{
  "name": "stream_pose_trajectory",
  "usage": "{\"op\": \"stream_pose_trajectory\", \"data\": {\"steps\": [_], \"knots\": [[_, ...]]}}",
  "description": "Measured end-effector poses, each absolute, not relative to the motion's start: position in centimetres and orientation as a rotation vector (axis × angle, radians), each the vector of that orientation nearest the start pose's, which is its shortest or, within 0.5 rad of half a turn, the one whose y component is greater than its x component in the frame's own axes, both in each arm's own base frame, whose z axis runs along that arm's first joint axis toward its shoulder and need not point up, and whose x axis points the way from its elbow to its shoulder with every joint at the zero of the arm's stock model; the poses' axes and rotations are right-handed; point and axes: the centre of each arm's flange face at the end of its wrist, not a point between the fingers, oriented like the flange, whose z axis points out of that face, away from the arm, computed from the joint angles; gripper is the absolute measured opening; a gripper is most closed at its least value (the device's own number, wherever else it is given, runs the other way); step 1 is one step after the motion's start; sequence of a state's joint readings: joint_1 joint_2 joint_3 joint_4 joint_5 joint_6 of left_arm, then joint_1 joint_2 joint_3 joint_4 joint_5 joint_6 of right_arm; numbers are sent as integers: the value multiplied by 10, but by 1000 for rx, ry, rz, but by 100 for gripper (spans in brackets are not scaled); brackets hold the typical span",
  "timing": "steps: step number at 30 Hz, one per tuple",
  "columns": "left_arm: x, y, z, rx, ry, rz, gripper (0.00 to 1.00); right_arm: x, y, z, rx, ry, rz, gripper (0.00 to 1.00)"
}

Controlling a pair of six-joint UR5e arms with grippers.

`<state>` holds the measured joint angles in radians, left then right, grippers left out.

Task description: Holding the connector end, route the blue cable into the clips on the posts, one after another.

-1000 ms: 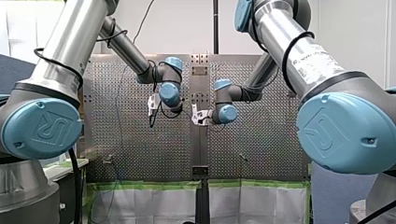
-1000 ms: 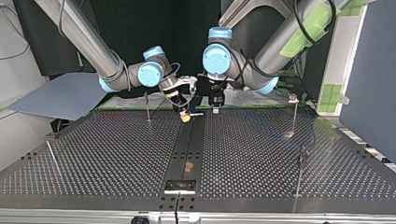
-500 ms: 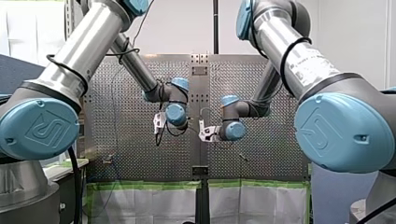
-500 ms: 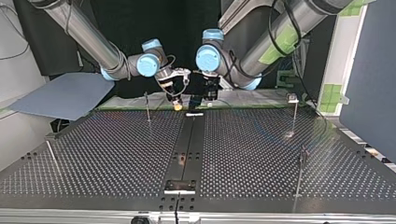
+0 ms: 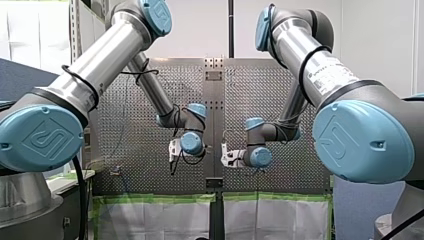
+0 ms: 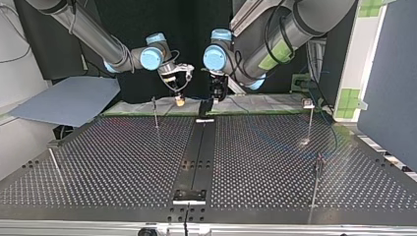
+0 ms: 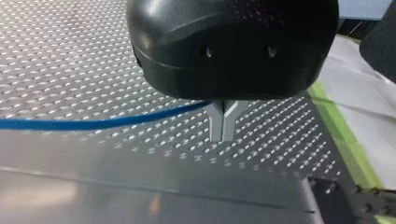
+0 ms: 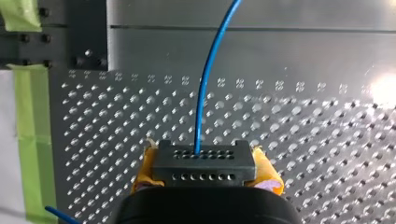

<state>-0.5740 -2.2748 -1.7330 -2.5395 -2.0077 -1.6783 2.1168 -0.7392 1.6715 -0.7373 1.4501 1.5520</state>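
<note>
Front view: my left arm (image 5: 150,92) and my right arm (image 5: 292,107) both bend down to the middle of the perforated table (image 5: 140,170), wrists near each other; the hands there are too small to read. Top view: my right gripper (image 6: 180,101) and my left gripper (image 6: 214,97) hang just beside each other above the table's far edge. Four thin posts (image 6: 155,112) stand on the table, two in each half, all well apart from the grippers, and the blue cable shows at those in the right half. Left wrist view: the two metal fingers (image 7: 223,122) meet at their tips, and the one blue cable (image 7: 93,123) runs into the fork just above them, apparently cradled there. Right wrist view: two yellow pads (image 8: 268,179) clamp the one dark connector (image 8: 204,161), with the cable rising straight out of it over the table. Routing seems already begun: the cable is lifted, held at two points. The next move likely calls for carrying the connector to the next post and lowering the taut cable into its clip.
</note>
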Motion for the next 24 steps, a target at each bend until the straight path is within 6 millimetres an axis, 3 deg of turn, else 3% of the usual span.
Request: {"op": "stream_pose_trajectory", "data": {"steps": [12, 24], "knots": [[424, -409, -4, 166, 1852, -83, 0, 433, -453, -26, 1856, -901, 1514, 0], [407, -434, -9, 164, 1799, -148, 0, 385, -445, -61, 1823, -974, 1467, 0]]}}
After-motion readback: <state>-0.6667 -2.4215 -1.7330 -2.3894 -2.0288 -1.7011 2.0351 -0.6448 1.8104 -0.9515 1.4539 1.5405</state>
